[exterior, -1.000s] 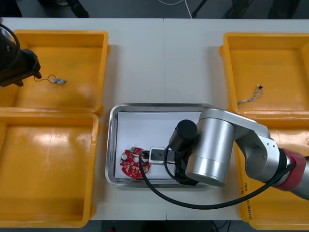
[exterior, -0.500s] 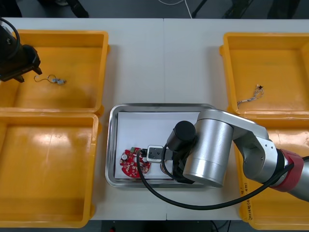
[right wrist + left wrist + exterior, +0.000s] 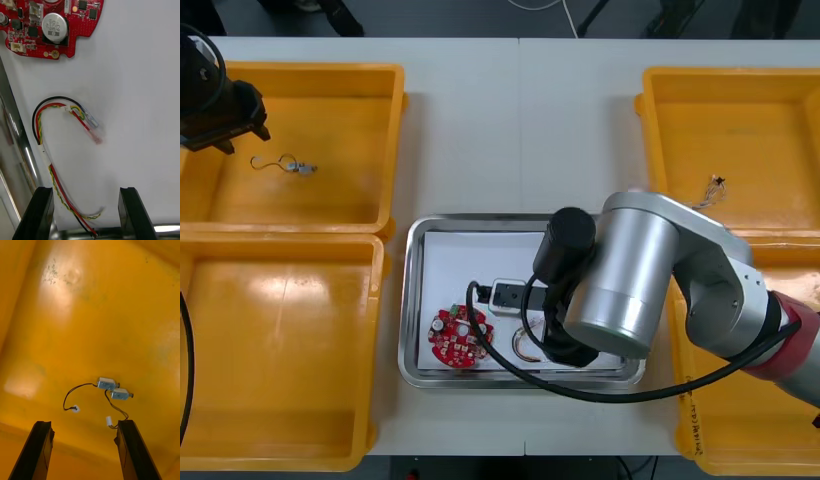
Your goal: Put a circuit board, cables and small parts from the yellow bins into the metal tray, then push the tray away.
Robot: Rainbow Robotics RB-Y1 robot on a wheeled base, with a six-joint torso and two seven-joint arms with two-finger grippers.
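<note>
Right gripper (image 3: 85, 191), fingers wide, hangs over the tray (image 3: 146, 93); the cable (image 3: 56, 150) lies between and just past them, board (image 3: 52, 26) beyond. Left gripper (image 3: 84, 423), wide too, faces parts (image 3: 112, 388) in a bin (image 3: 93, 296).

The front camera looks steeply down on the whole tabletop (image 3: 520, 130). One wrist camera peers closely past the right end effector (image 3: 85, 191) into the metal tray (image 3: 17, 142), the other past the left end effector (image 3: 84, 423) into a yellow bin (image 3: 93, 315); the front view covers both.
</note>
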